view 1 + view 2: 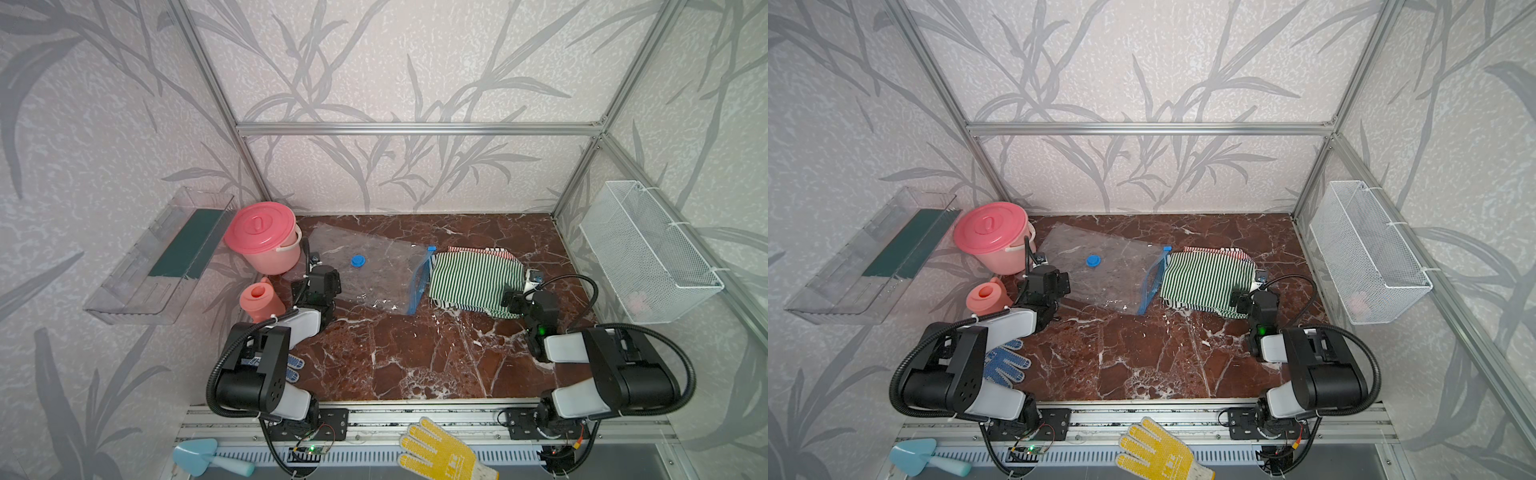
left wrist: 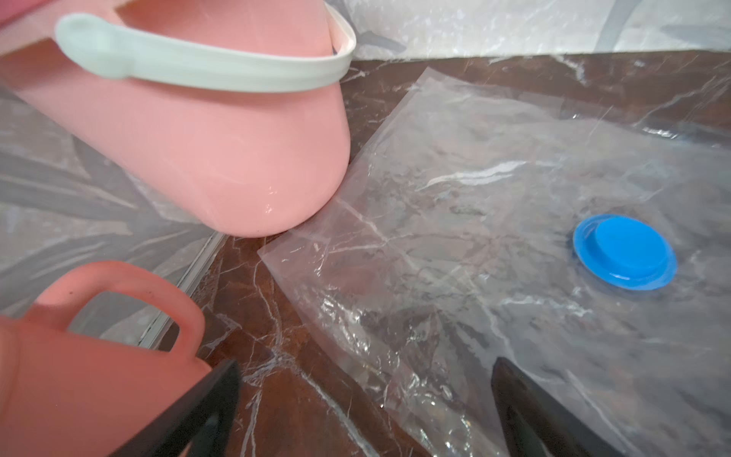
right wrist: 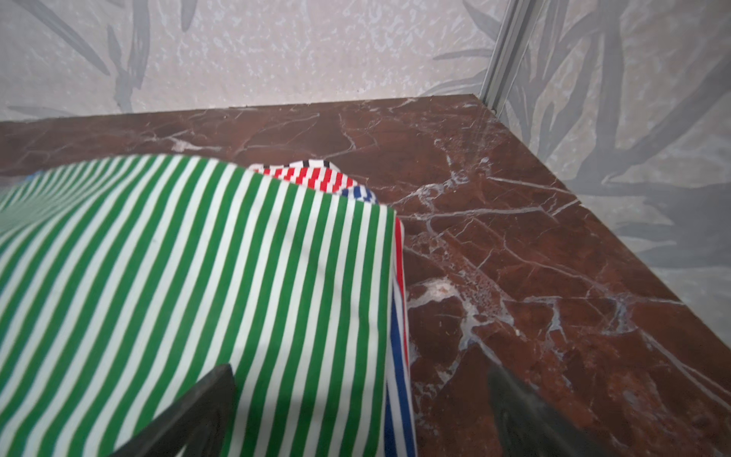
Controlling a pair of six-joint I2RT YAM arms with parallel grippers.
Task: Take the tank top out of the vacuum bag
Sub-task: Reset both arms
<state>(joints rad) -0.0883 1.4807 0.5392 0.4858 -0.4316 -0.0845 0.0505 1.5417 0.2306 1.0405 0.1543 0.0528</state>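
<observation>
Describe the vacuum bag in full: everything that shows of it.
The vacuum bag is a clear, crinkled plastic rectangle lying flat and seemingly empty on the marble table. A round blue valve cap sits on its upper face; a blue zip strip runs along the edge nearest the striped tank top, which lies outside it. One corner reaches the pink bucket.

Bare marble tabletop (image 1: 415, 361) is lying open at six o'clock of the vacuum bag (image 1: 374, 274). A pink bucket (image 1: 266, 237) is crowding ten o'clock, a pink jug (image 1: 259, 299) eight, and the striped tank top (image 1: 473, 278) three.
</observation>
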